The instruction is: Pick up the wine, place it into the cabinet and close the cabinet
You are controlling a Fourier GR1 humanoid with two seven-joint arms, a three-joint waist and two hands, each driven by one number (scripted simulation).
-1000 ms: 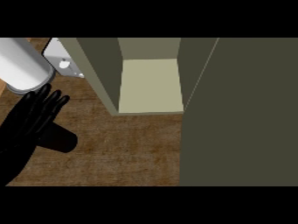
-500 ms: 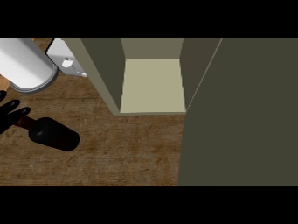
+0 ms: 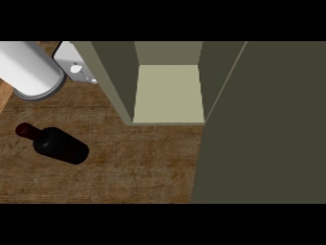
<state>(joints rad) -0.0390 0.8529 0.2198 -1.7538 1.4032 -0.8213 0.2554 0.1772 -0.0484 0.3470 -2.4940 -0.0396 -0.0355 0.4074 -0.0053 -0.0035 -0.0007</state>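
Biggest thing on screen is the cabinet door (image 3: 278,124), a dark olive panel swung open and filling the whole right side of the frame. Just left of it, in the upper middle, the cabinet (image 3: 112,76) stands open, and its pale shelf (image 3: 169,93) is in plain sight between the dark side walls. The brown wooden counter (image 3: 137,167) spreads across the lower left. In the upper left corner a white cylinder (image 3: 17,64) leans in, its grey-rimmed end down on the counter. Beside it, against the cabinet's outer wall, sits a small white panel (image 3: 77,67) with a round knob. And there's the wine bottle (image 3: 61,146), dark and standing upright at the lower left, neck (image 3: 26,129) pointing to the upper left of the frame, well apart from the cabinet. Neither the left hand nor the right hand shows in this view, so their pose cannot be told.
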